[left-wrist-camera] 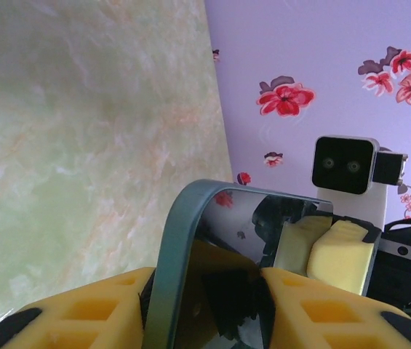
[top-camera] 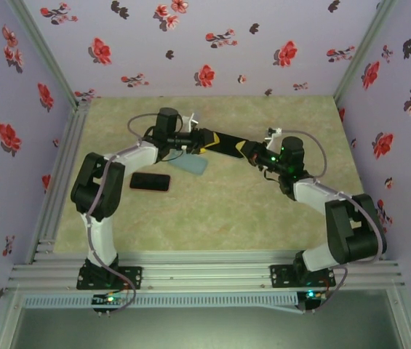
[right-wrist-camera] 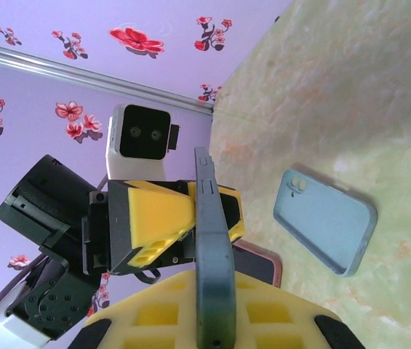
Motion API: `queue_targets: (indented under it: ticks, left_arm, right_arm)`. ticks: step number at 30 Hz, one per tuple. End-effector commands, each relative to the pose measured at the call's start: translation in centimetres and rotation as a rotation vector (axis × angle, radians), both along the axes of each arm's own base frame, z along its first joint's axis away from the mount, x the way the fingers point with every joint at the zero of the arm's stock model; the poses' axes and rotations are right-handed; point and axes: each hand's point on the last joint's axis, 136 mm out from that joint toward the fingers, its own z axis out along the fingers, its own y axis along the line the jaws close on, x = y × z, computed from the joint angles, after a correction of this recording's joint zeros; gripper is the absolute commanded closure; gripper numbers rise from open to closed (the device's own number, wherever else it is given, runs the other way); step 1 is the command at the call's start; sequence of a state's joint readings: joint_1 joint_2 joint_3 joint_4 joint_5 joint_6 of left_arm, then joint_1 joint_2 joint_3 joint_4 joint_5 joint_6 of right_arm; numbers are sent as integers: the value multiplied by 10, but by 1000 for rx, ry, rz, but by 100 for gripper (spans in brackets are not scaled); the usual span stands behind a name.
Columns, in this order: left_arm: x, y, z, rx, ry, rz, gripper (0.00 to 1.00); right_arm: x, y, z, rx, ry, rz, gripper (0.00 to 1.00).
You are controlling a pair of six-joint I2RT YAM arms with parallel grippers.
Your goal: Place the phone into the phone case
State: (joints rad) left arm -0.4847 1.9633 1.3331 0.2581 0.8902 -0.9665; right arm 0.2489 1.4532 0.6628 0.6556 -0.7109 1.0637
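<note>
The phone (top-camera: pixel 220 142), with a glossy dark screen and a thick grey-blue rim (left-wrist-camera: pixel 180 240), hangs above the table between both arms. My right gripper (right-wrist-camera: pixel 212 289) is shut on one end, which stands edge-on between its yellow fingers. My left gripper (left-wrist-camera: pixel 206 282) is at the other end with its jaws apart: the rim leans on one finger and a dark gap shows beside the other. In the top view the left gripper (top-camera: pixel 200 140) and right gripper (top-camera: pixel 249 148) face each other. A light-blue phone case (right-wrist-camera: pixel 325 225) lies on the table below (top-camera: pixel 193 166).
A second dark phone with a pink rim (top-camera: pixel 150 182) lies flat left of the light-blue case, also seen past my right fingers (right-wrist-camera: pixel 261 263). Flowered purple walls close in the marbled green table (top-camera: pixel 227 211) on three sides.
</note>
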Motion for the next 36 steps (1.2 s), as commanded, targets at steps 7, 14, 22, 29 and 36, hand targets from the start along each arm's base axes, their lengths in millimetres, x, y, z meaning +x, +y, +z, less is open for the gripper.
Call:
queue_targets:
  ticks: [7,14,22,29,36]
  left_arm:
    - [12,1,18,-46,-72,48,54]
    - [17,14,19,-30,-83,96,53]
    - [29,48,17,-11,-84,187,52]
    - [44,103,8,37,-74,302,52]
    - [60,167,-41,181,5,451,53]
  right_arm:
    - [-10,9,21,6,-59,56,100]
    - [-12,8,24,12,-62,47,100]
    - [-14,6,28,15,-67,39,100]
    - [-15,5,30,24,-66,30,100]
    - [-14,5,29,28,-55,28,100]
